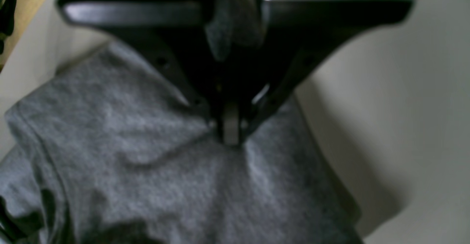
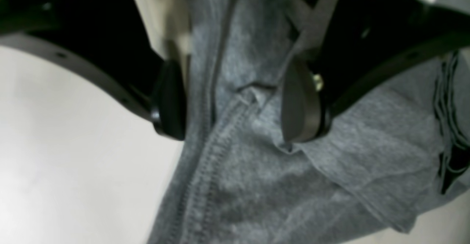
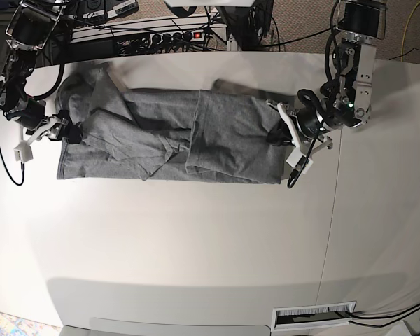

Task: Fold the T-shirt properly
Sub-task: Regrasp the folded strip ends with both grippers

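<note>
In the base view, the left arm (image 3: 353, 63) comes down from the upper right of the frame, its gripper (image 3: 281, 136) angled toward the lower left and reaching the right end of the grey T-shirt (image 3: 231, 133). The left wrist view shows its fingers together, with the tips pressed against the cloth; whether a fold is pinched between them cannot be told. The right arm (image 3: 21, 77) enters at the upper left of the frame, its gripper (image 3: 70, 133) reaching rightward over the left edge of the shirt. In the right wrist view its fingers stand wide apart, with a seam and a small crumpled fold of cloth showing between them. The T-shirt lies on the pale table (image 3: 168, 245) across the upper left and upper middle of the frame, its left part bunched and wrinkled, with a broad folded panel toward its right end.
</note>
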Available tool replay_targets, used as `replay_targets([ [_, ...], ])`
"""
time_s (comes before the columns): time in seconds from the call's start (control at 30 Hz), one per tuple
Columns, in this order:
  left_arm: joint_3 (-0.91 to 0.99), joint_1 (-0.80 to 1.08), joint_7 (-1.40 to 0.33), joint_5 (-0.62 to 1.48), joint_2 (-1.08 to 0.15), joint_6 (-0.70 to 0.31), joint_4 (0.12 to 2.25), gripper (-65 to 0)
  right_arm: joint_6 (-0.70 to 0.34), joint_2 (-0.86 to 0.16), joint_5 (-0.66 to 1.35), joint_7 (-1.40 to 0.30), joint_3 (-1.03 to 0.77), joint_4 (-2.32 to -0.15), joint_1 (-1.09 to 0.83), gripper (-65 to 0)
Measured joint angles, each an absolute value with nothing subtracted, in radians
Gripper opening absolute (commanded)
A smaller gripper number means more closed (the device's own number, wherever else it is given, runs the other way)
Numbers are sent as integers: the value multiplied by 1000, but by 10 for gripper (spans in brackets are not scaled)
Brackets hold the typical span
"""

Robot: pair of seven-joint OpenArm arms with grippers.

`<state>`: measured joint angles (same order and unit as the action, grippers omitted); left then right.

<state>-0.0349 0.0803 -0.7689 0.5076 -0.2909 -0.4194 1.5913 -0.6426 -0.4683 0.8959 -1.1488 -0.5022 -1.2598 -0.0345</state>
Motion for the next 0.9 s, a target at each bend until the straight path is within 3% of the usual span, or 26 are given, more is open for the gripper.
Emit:
replay_targets([
  [0.43, -35, 83, -755, 503, -291, -422, 1591, -650, -652, -384, 1000, -1151, -480, -1250, -30, -257],
  [0.5, -35, 83, -755, 502, -291, -422, 1591, -650, -652, -384, 1001, -1151, -452, -1250, -28, -330],
  [0.67, -35, 83, -756, 501, -291, -422, 1591, -650, -646, -382, 997, -1242, -439, -1250, -13, -650],
  [0.9, -30, 88, -761, 538, -271, -418, 1589, -650, -629, -373, 1013, -1379, -450, -1349, 14, -650],
])
